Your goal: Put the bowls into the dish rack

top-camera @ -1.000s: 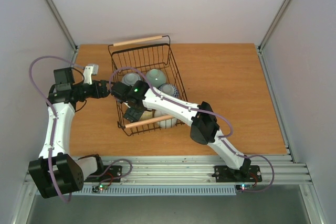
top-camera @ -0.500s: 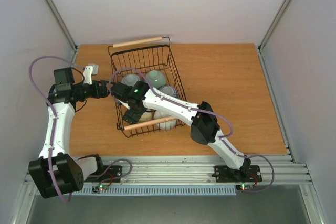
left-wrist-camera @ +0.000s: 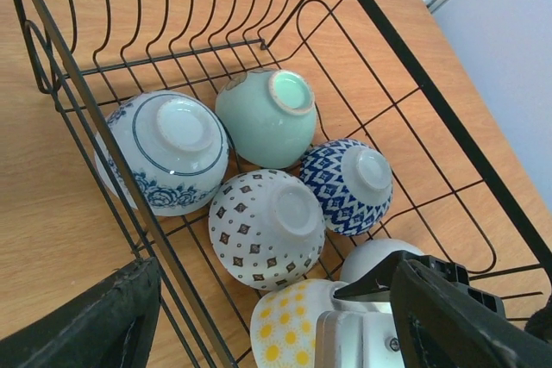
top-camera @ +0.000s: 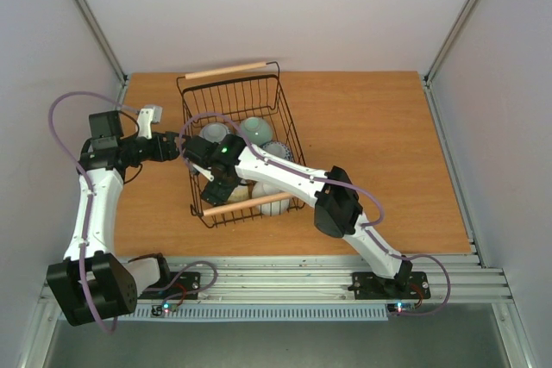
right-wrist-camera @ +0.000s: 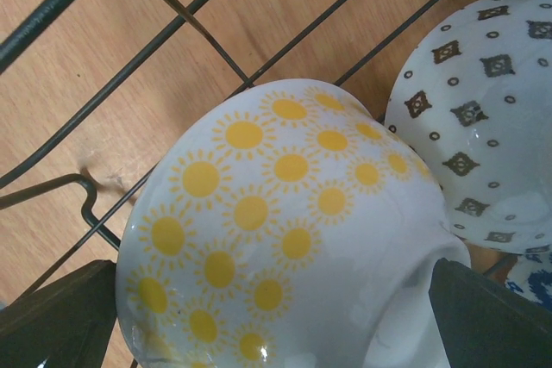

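Observation:
The black wire dish rack (top-camera: 290,123) stands left of the table's middle. In the left wrist view several bowls lie upside down in it: blue-and-white floral (left-wrist-camera: 168,151), mint green (left-wrist-camera: 266,118), blue diamond-patterned (left-wrist-camera: 349,187), brown-diamond patterned (left-wrist-camera: 266,228), a plain pale one (left-wrist-camera: 373,256) and a yellow sun-patterned one (left-wrist-camera: 289,327). My right gripper (top-camera: 216,187) reaches into the rack's near end, open, its fingers on either side of the sun bowl (right-wrist-camera: 276,213), which rests on the rack floor. The left gripper (top-camera: 178,146) is open at the rack's left wall (left-wrist-camera: 103,157), one finger outside it.
Two light wooden handles cross the rack's far end (top-camera: 226,68) and near end (top-camera: 246,204). The right forearm (top-camera: 285,174) lies over the rack's near right corner. Bare wooden table (top-camera: 371,144) spreads to the right, with grey walls on both sides.
The right gripper has edged slightly toward me inside the rack, and the rack's near handle has shifted a little toward me. The left arm has stayed put.

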